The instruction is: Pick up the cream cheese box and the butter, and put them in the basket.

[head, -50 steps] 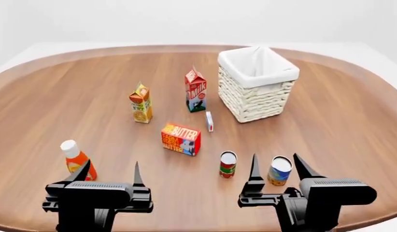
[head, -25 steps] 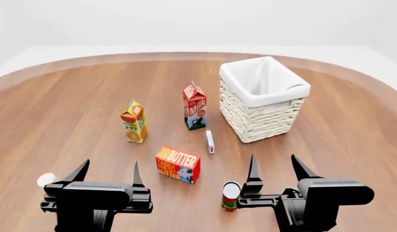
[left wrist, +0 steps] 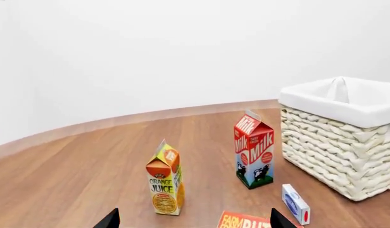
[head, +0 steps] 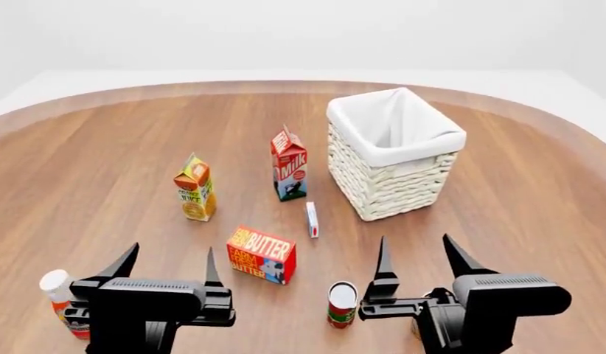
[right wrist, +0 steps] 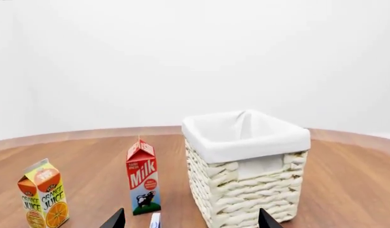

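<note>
Looking down from my head camera, I see a broad wooden table (head: 106,169) with a rounded far edge, its grain running up and down the frame, set in a plain white room with pale walls and floor.

My left gripper (head: 166,265) sits at the lower left of the frame and my right gripper (head: 415,259) at the lower right; both have their fingers spread wide and neither has hold of anything.

The butter (head: 261,254) lies low in the middle of the frame, between and just ahead of my grippers. Its long axis runs from upper left to lower right, lettering facing me, its blue end at the lower right. The cream cheese box (head: 311,220) stands on a thin edge just above and right of the butter, its long axis running up and down the frame. The basket (head: 394,166) stands upper right of centre, a corner turned toward me.

A milk carton (head: 289,164) stands upright just left of the basket, an orange juice carton (head: 194,187) further left.
</note>
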Controlling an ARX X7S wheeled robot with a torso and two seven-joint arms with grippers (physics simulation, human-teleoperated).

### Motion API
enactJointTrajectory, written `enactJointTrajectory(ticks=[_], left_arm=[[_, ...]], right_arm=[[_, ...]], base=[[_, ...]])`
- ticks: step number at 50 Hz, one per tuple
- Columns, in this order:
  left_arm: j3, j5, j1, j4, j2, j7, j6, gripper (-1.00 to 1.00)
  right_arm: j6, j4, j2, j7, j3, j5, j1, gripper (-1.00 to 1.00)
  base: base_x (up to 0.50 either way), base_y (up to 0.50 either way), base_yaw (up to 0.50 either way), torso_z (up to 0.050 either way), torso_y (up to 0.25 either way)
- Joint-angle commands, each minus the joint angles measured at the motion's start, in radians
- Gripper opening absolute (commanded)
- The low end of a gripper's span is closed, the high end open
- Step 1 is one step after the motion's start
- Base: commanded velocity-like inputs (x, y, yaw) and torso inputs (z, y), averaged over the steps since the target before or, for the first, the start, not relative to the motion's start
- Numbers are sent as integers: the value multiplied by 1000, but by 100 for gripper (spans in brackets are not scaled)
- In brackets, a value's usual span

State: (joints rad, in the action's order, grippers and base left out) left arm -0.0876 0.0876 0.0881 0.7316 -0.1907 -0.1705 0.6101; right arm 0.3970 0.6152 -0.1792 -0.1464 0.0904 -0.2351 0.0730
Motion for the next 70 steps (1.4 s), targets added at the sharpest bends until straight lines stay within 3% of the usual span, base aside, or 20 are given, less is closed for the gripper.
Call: enactJointTrajectory(ticks=[1, 23, 48, 70], left_arm=[[-6, 2, 1, -3, -7, -9, -6, 100], [-12, 13, 0, -2, -18, -22, -6, 100], [-22, 24, -1, -4, -29, -35, -10, 100], [-28, 35, -5, -2, -38, -47, -8, 100]], right_arm=[[-15, 0, -6, -7, 10, -2, 5, 100], [-35, -2, -19, -14, 16, -21, 9, 100], [-55, 2, -31, -7, 16, -70, 14, 100], [-60, -1, -42, -30, 32, -58, 11, 100]], base=[[0, 0, 0, 0, 0], [449, 0, 0, 0, 0], [10, 119, 0, 0, 0], [454, 0, 0, 0, 0]])
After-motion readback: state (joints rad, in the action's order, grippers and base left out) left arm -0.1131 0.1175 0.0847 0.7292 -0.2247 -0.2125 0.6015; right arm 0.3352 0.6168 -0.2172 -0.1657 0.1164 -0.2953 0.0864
